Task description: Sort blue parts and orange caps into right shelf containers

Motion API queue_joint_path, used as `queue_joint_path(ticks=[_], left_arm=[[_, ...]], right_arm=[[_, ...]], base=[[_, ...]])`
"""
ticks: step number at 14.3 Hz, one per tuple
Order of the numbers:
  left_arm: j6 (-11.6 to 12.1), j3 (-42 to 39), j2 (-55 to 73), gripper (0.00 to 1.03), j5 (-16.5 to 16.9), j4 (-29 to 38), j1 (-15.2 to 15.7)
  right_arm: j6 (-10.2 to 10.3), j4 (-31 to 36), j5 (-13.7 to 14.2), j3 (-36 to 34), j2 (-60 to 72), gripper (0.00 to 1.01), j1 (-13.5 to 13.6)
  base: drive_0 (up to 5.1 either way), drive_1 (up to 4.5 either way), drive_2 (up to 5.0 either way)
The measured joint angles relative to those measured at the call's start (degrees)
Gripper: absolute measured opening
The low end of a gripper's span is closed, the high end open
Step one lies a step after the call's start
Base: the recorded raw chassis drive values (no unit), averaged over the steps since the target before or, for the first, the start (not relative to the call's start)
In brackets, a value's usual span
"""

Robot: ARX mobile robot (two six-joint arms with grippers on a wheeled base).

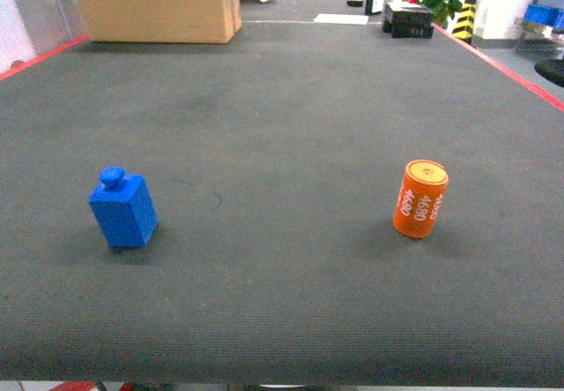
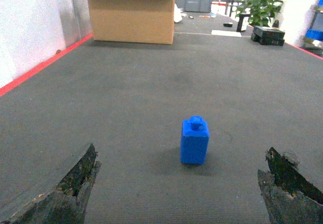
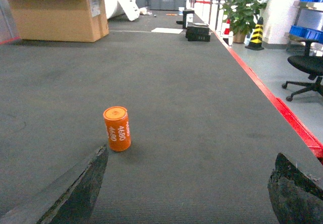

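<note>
Pick-up not yet begun: both tools stand wide and empty, left tool (image 2: 179,193) facing the upright blue block (image 1: 123,209) near the bench's left edge, right tool (image 3: 186,188) needing a leftward shift to centre the upright orange can (image 1: 420,199) before closing.

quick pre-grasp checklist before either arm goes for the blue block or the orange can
1. Blue block upright on the mat: ok.
2. Block between the left pincer fingers' line of approach: ok, roughly centred.
3. Left pincer open: ok.
4. Orange can upright: ok.
5. Can lined up with the right pincer: not ok, it sits near the left finger.
6. Target bins in view: not ok, none seen nearby.
</note>
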Motion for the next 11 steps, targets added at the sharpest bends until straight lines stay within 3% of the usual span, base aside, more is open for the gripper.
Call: queue_joint_path(ticks=[11], left_arm=[[0.00,0.00,0.00,0.98,-0.02,0.00,0.00]], right_arm=[[0.00,0.00,0.00,0.00,0.00,0.98,0.00]], base=[[0.0,0.00,0.0]])
